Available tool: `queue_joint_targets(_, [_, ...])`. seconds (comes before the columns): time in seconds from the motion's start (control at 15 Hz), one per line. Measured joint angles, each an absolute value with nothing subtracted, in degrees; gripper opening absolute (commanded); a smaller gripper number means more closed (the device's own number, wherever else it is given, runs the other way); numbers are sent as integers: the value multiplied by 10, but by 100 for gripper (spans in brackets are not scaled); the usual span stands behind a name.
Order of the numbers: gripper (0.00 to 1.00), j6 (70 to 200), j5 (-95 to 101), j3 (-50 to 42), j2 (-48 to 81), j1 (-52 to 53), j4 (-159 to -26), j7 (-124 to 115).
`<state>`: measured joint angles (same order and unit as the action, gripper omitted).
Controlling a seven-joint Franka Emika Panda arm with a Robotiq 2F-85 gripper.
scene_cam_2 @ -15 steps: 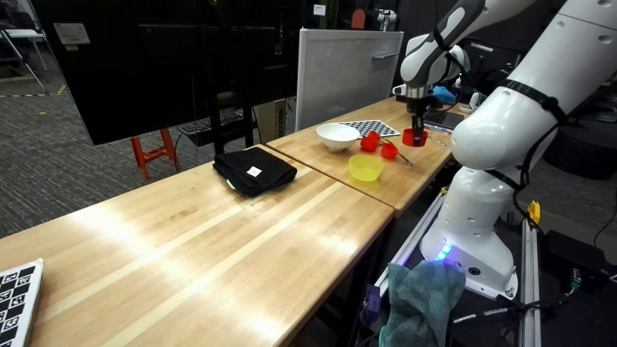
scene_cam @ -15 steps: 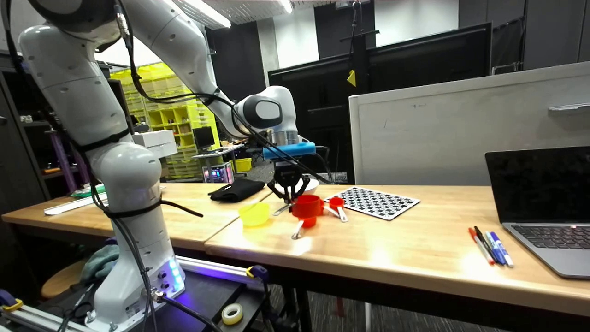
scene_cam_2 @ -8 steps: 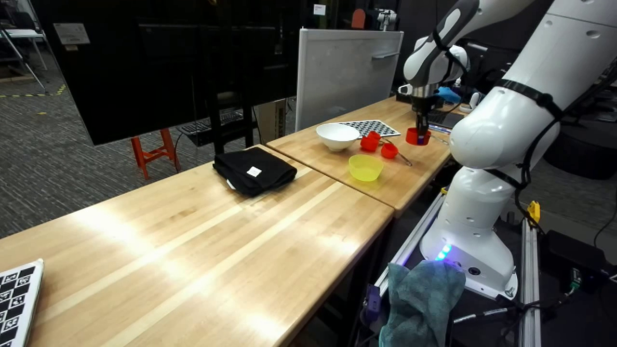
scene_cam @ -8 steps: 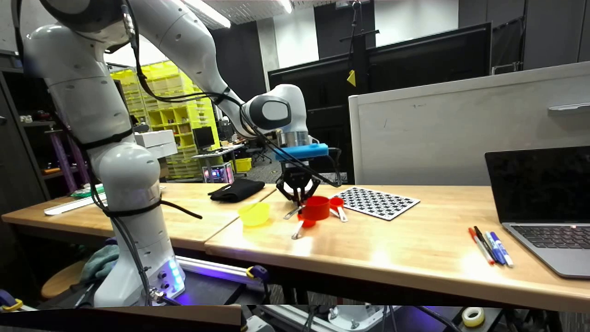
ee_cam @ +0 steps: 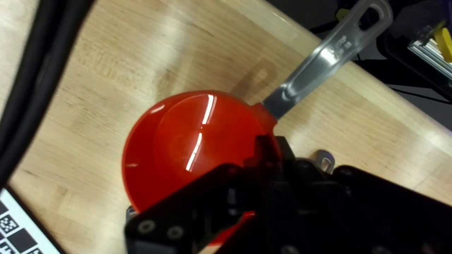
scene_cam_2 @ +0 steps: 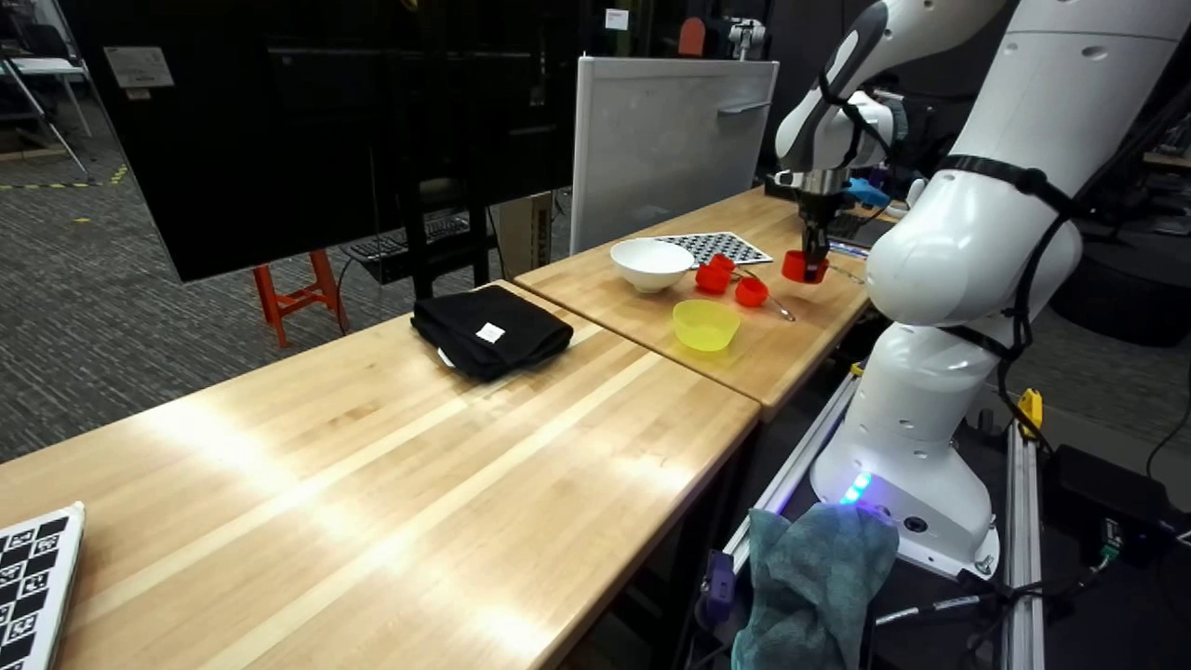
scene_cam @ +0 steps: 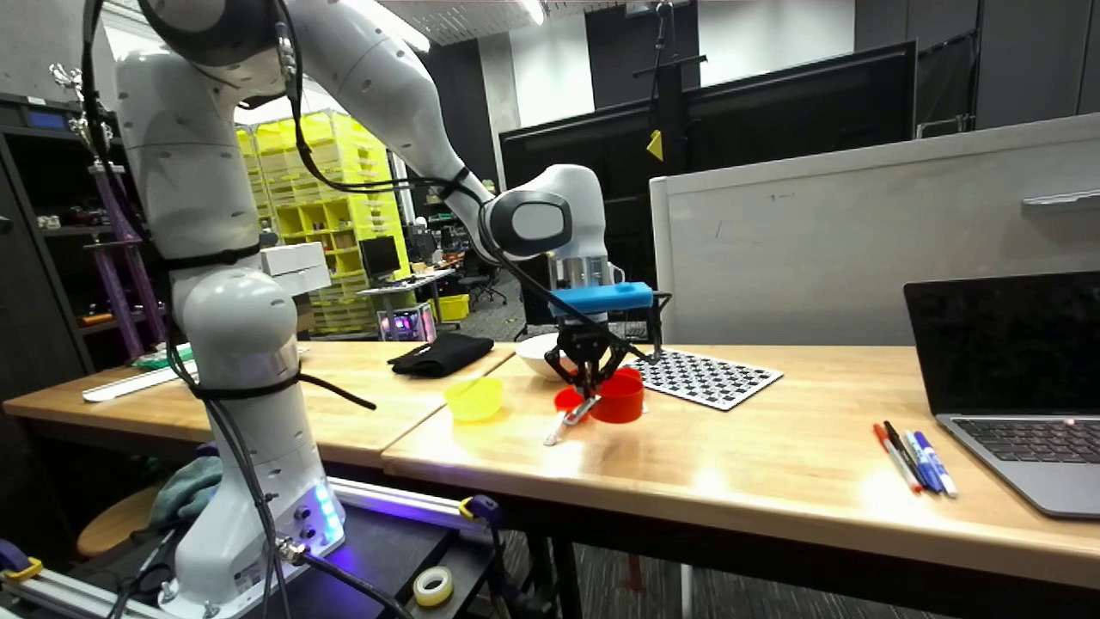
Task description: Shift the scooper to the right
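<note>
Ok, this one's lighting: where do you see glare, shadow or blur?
Wrist view: white glare streaks inside the round red plastic scooper, a soft handle-shaped shadow beside its grey metal handle, thick black cables soft-edged, apparently out of focus; both exterior views: white glare patches on the pale wooden worktop.

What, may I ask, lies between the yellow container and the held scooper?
A smaller red scoop lies between container and scooper, in both exterior views.

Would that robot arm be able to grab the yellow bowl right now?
Probably not yet: its pincer is shut on the large red scoop, so it would likely have to let go first. Nothing covers the yellow bowl, so the way down looks free.
</note>
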<state>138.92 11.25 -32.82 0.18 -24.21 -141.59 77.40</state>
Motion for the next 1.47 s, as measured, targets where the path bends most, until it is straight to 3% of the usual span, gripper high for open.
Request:
queue_joint_targets(0.6, [1, 1403, 69, -293, 135, -291, -1311, 807])
queue_joint_targets(0.73, [31, 1408, 61, -279, 157, -308, -1295, 807])
queue_joint_targets(1.47, [100, 1410, 45, -243, 182, -340, -1264, 793])
